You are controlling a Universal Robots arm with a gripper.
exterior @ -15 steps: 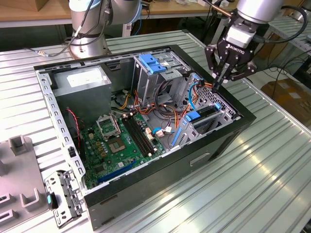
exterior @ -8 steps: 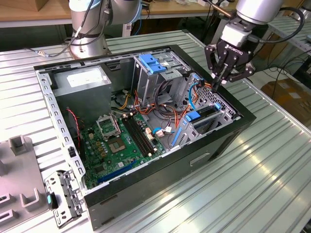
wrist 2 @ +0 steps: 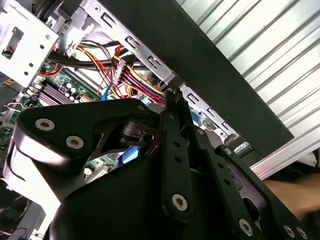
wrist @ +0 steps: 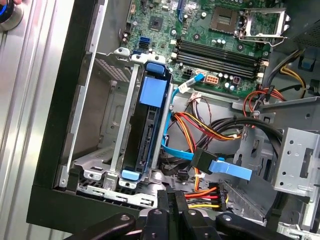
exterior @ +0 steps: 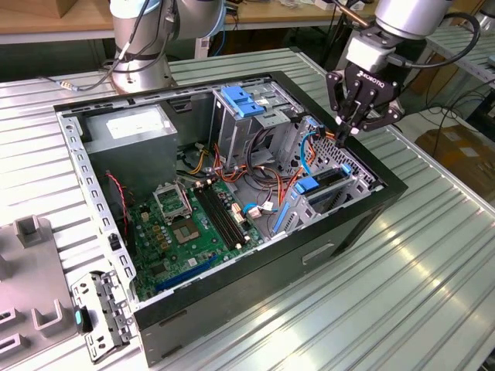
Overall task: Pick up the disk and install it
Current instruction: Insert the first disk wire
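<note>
The disk is a dark flat drive framed by bright blue carrier rails. It sits upright in a slot of the metal drive cage at a corner of the open computer case. In the exterior view the disk lies just below my gripper, which hovers over the case's far right corner. The black fingers are nearly closed, most likely with a cable between them. In the first wrist view the gripper stands a short way off the disk's end, above a bundle of coloured wires, not touching the disk.
The open case holds a green motherboard, a power supply, a light-blue latch plate and loose orange and blue cables. A second arm's base stands behind. Grey fixtures lie at the exterior view's left.
</note>
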